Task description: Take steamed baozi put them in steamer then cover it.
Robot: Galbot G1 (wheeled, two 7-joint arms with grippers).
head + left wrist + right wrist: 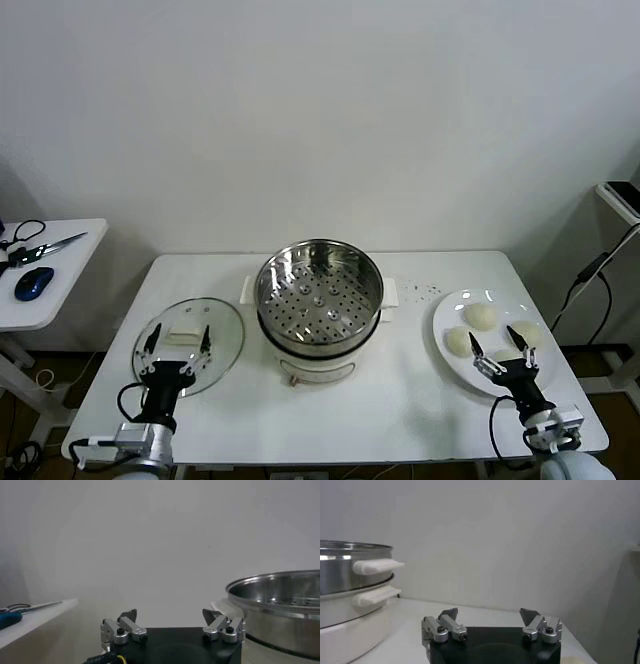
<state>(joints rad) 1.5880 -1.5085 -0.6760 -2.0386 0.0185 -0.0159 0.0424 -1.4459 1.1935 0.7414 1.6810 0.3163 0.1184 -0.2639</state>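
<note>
The steamer, a shiny steel basket with a perforated floor on a white pot base, stands mid-table and is empty. It also shows in the left wrist view and the right wrist view. The glass cover with a white handle lies flat to its left. Four baozi show on a white plate at the right. My left gripper is open over the cover. My right gripper is open over the plate, hiding part of it.
A small side table at the far left holds scissors and a blue mouse. A stand with a hanging cable is at the far right. A white wall runs behind the table.
</note>
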